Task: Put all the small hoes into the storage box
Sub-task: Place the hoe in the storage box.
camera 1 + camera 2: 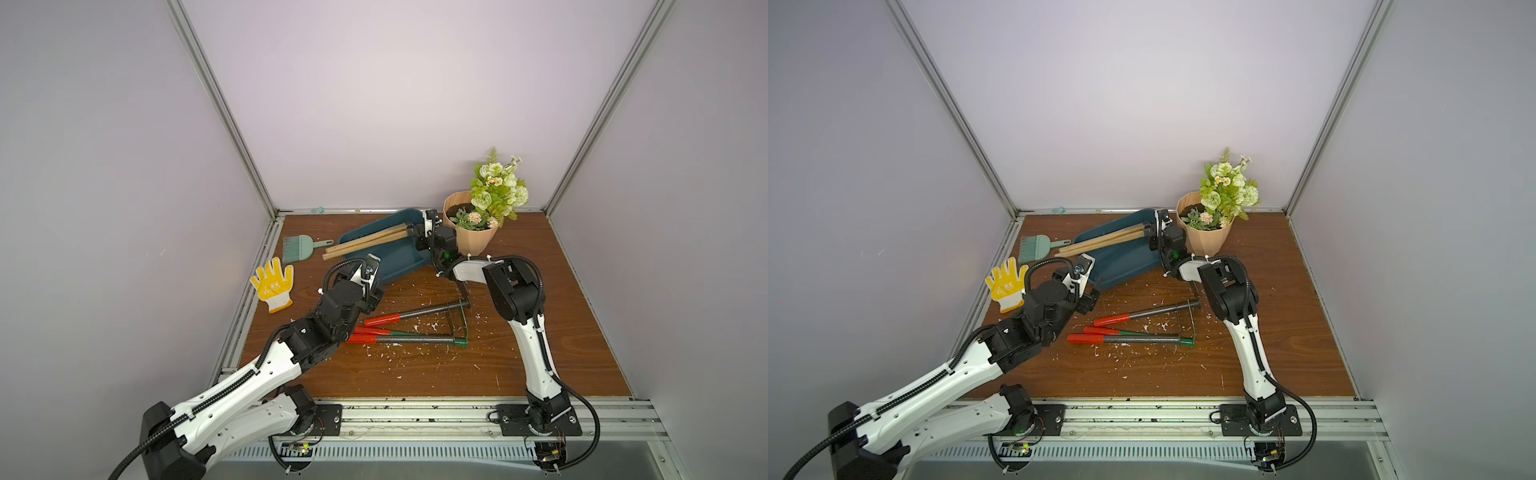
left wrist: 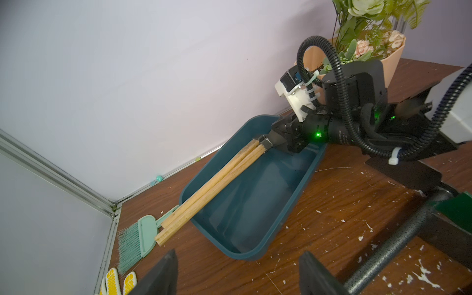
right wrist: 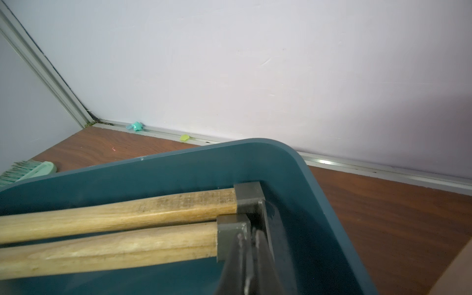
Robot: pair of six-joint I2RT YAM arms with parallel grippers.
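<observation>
The storage box (image 1: 399,259) (image 1: 1125,262), a dark teal tray, sits at the back of the table. Two wooden-handled tools lie in it, their handles sticking out over its left rim. The nearer one is the small hoe (image 1: 365,246) (image 2: 212,196) (image 3: 127,247). My right gripper (image 1: 417,232) (image 1: 1152,230) (image 3: 251,237) is shut on the thin metal blade of its dark head, inside the box's right end (image 3: 178,173). My left gripper (image 1: 376,297) (image 1: 1092,296) (image 2: 238,258) hangs open and empty just off the box's near corner (image 2: 255,204).
A peach flowerpot (image 1: 473,241) with flowers stands right of the box, behind my right wrist. A green brush (image 1: 299,247) and a yellow glove (image 1: 272,282) lie at the left. Red-handled tools (image 1: 407,328) and white flecks lie mid-table.
</observation>
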